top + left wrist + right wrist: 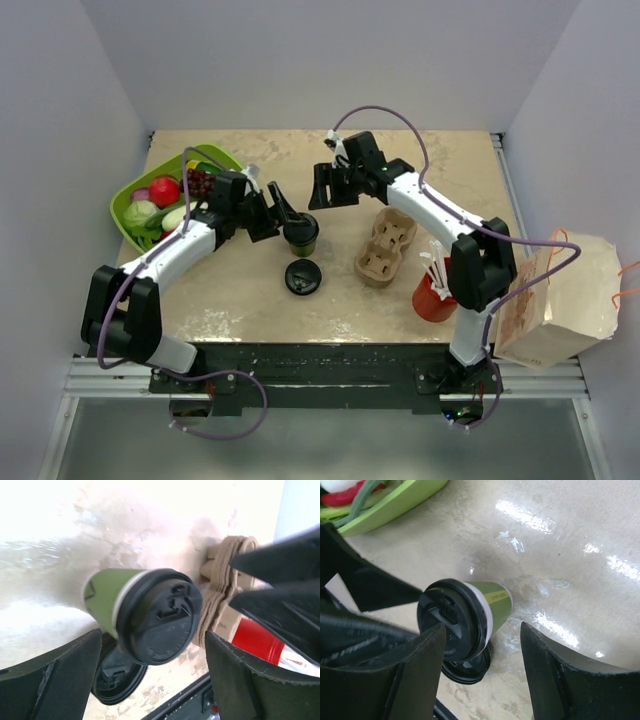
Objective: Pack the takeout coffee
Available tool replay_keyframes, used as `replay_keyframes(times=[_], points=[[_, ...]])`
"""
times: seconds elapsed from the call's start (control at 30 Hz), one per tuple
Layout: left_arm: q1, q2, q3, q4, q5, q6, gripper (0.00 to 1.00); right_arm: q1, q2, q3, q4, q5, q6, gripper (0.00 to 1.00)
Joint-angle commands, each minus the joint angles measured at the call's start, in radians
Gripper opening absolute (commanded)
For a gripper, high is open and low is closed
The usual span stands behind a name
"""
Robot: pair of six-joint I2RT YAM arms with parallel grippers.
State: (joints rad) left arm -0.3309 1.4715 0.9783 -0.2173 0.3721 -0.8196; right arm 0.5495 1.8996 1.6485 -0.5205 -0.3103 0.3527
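1. Bag (565, 290): stands beside the table's (250, 300) right edge, probably the packing destination.
2. Carrier (385, 245): right of centre, pockets up to seat cups.
3. Left gripper (283, 205), right gripper (320, 192): both spread, flanking the coffee (300, 235) without contact.
4. Coffee: upright, lidded, centre table, spare lid (302, 277) just beside.

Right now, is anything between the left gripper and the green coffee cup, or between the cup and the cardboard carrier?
Nothing visible. The left gripper has its jaws open toward the green cup. Bare table lies between it and the cardboard carrier; the loose black lid lies nearer the camera, off that line.
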Motion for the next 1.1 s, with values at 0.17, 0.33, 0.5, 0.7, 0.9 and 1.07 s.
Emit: replay_keyframes(times=[0.17,0.33,0.5,0.7,0.9,1.07], points=[[0.044,0.052,-0.003,0.055,0.056,0.037,0.85,0.006,-0.047,-0.121,0.1,-0.11,0.094,0.64],[0.043,0.072,-0.012,0.101,0.077,0.034,0.82,0.015,-0.024,-0.144,0.141,-0.122,0.141,0.63],[0.043,0.104,-0.016,0.104,0.076,0.036,0.74,0.015,-0.002,-0.159,0.195,-0.139,0.202,0.6],[0.043,0.116,-0.026,0.09,0.044,0.03,0.72,0.017,0.01,-0.185,0.191,-0.156,0.226,0.51],[0.039,0.112,-0.049,0.091,0.036,0.028,0.7,0.017,-0.005,-0.233,0.207,-0.174,0.245,0.31],[0.032,0.122,-0.073,0.11,0.044,0.019,0.68,0.015,-0.01,-0.266,0.27,-0.193,0.246,0.12]])
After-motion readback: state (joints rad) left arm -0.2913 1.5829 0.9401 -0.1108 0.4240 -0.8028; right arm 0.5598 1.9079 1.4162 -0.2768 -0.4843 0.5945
